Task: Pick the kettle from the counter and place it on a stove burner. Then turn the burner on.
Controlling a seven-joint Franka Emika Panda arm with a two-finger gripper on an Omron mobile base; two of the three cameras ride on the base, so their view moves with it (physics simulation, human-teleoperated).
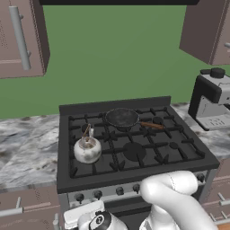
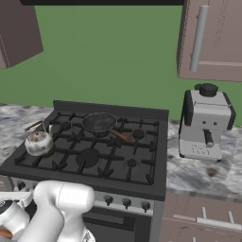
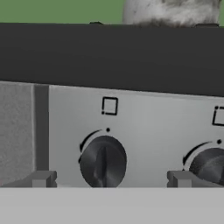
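We see one kettle (image 1: 87, 149) already sitting on the stove's front-left burner (image 1: 88, 158), so the knob step is in hand. Our gripper (image 3: 107, 180), jaws wide apart and holding nothing, faces the leftmost knob (image 3: 103, 162); next we'd likely close on it & twist. Counted: one kettle, one frying pan (image 1: 122, 117), one coffee machine (image 1: 210, 98), two knobs in hand view.

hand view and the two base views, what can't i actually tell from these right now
- Kettle: hand view, cut off by the top edge; the stove's black rim hides its base.
- Burner under the kettle: left base view, covered by the kettle body.
- Right knob: hand view, cut off by the right edge.
- Right knob's marking: too cut off to read which burner it controls.
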